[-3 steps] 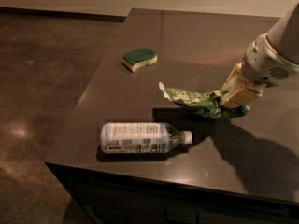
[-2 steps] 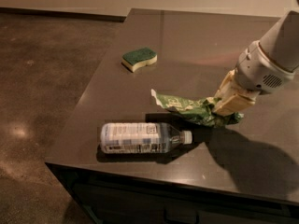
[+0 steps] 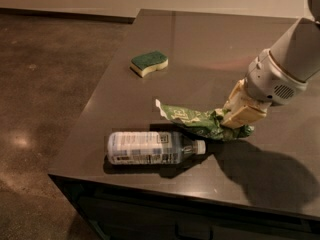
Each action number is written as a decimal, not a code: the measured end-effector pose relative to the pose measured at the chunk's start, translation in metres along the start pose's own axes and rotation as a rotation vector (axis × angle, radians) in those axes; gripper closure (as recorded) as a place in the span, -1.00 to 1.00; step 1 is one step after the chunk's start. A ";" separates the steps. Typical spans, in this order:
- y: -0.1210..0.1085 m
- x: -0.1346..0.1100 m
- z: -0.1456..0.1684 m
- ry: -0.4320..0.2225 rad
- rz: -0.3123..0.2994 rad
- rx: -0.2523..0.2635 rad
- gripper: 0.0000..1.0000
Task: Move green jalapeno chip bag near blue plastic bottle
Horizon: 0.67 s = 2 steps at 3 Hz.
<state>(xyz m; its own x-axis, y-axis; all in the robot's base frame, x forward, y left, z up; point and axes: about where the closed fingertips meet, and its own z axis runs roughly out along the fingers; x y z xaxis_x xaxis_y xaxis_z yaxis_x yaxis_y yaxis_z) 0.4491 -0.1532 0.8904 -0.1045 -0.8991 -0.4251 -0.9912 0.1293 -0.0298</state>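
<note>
Green jalapeno chip bag (image 3: 197,121) is just above the dark counter (image 3: 210,49), a bit right of the middle between the left and right edges and closer to the front edge than the back. It is stretched left to right. Its white-edged left end points toward the left edge, and its right end is bunched up under the gripper (image 3: 233,124).

The gripper is at that crumpled right end, low over the counter top, with its tan fingers (image 3: 245,115) opening at the foil, so it is letting go of the green jalapeno chip bag. The pale arm (image 3: 290,59) comes in from the right edge, angled down toward the front-left, and throws a dark shadow (image 3: 260,169) on the counter toward the front-right corner.

Blue plastic bottle (image 3: 150,148) lies on its side near the front-left corner, roughly parallel to the front edge, with its white cap (image 3: 200,146) pointing right. The bag is just behind the cap end. Cannot tell if foil and bottle touch.

A sponge (image 3: 149,63), green on top and yellow underneath, lies flat further back near the left edge, well apart from both bag and bottle.

Brown polished floor (image 3: 45,84) shows beyond the left edge.
</note>
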 end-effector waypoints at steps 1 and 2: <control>0.000 -0.001 0.000 0.000 -0.002 0.002 -0.72; 0.000 -0.003 0.001 0.000 -0.005 0.003 -1.00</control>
<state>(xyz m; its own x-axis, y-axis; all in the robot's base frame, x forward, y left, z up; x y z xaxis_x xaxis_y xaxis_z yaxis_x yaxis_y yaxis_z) 0.4494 -0.1506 0.8910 -0.0997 -0.8996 -0.4252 -0.9914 0.1264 -0.0349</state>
